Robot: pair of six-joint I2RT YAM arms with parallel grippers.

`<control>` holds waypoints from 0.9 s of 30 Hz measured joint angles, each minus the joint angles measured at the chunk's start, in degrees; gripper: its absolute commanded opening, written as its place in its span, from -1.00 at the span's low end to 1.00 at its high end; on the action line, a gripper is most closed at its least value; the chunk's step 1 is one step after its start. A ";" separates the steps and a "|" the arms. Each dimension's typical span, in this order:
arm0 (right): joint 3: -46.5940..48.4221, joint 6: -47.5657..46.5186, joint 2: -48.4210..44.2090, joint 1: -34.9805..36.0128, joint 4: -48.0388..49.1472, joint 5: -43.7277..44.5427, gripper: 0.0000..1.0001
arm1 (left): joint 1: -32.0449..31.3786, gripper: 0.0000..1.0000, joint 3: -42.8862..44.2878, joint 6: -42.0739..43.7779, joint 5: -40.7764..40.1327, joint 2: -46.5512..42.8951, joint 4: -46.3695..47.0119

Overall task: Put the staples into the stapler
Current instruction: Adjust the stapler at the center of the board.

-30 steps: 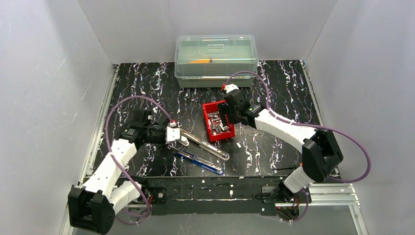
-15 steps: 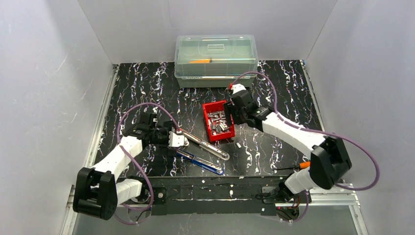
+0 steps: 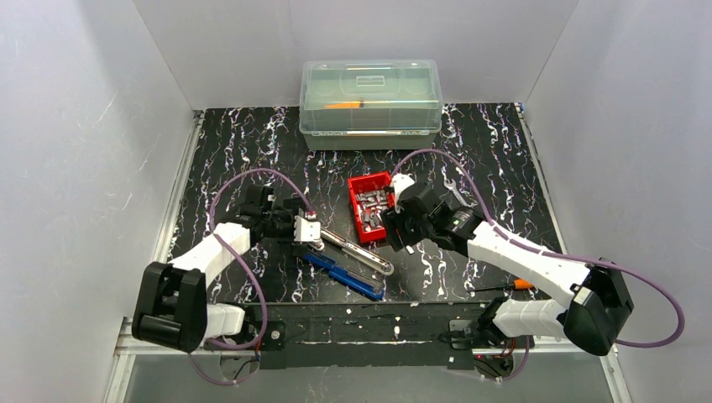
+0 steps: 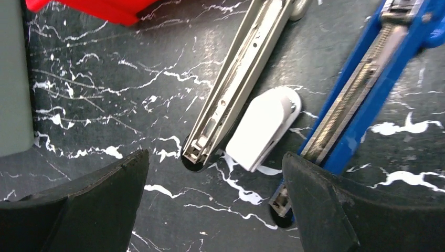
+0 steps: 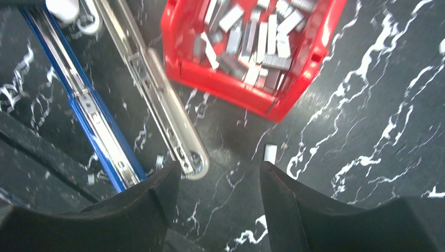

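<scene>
Top external view: the left gripper [image 4: 216,168], jaws wide open, has closed in on the front ends of two unfolded staplers, one blue and one silver. The right gripper [image 5: 218,173] has backed out of the red plastic bin [image 5: 225,84], jaws apart and empty, so the silvery staple strips [image 5: 262,42] remain inside, unloaded.

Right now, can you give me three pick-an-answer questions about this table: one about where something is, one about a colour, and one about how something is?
1. Where do most staples lie?
A. in the red bin
B. in a green bowl
C. in a paper cup

2. What colour is the stapler nearest the robot?
A. yellow
B. blue
C. green

3. How are the staplers?
A. snapped shut
B. standing on end
C. opened out

Answers: A, silvery strips fill the red bin. B, the blue stapler lies on the near side. C, both staplers lie spread on the table.
</scene>
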 measured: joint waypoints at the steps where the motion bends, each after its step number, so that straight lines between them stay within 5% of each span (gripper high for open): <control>1: -0.52 -0.02 -0.13 0.76 -0.85 -0.02 0.29 | -0.04 0.97 0.52 -0.44 -0.81 0.74 0.50; 17: -4.59 -0.02 -3.65 5.25 -2.38 -0.39 0.20 | 0.13 0.97 3.10 -0.39 6.36 -13.62 -16.28; 22: -6.78 -0.09 -4.24 8.90 -1.01 -3.43 0.05 | 0.04 0.97 -4.17 5.55 6.91 -18.03 -18.67; 27: -8.90 1.40 -4.24 15.85 -0.46 -4.52 0.00 | -0.09 0.96 -13.18 6.49 3.10 -17.94 -11.21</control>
